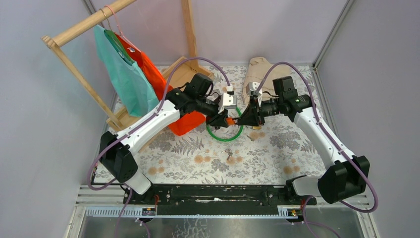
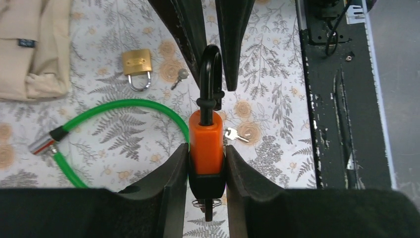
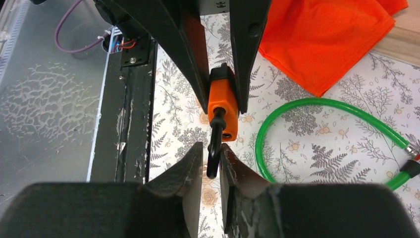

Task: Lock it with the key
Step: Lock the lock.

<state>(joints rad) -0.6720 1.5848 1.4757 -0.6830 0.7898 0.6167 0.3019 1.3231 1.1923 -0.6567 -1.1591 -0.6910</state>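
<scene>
surface: fern-printed surface (image 1: pixel 297 148)
left tool (image 2: pixel 207 151): clamps orange plastic padlock (image 2: pixel 205 139)
right tool (image 3: pixel 211 151): pinches black shackle (image 2: pixel 210 54)
axis: padlock lies lengthwise, from one tool to the other

Padlock (image 2: pixel 206 144) base buried between the left jaws, ring (image 2: pixel 198 203) under it mostly hidden, shackle (image 3: pixel 214 148) tip lost between the right jaws, contact there unclear, cable (image 2: pixel 124 105) vanishing behind the left jaws, beige cloth (image 2: pixel 29 44) cut by the edge.
</scene>
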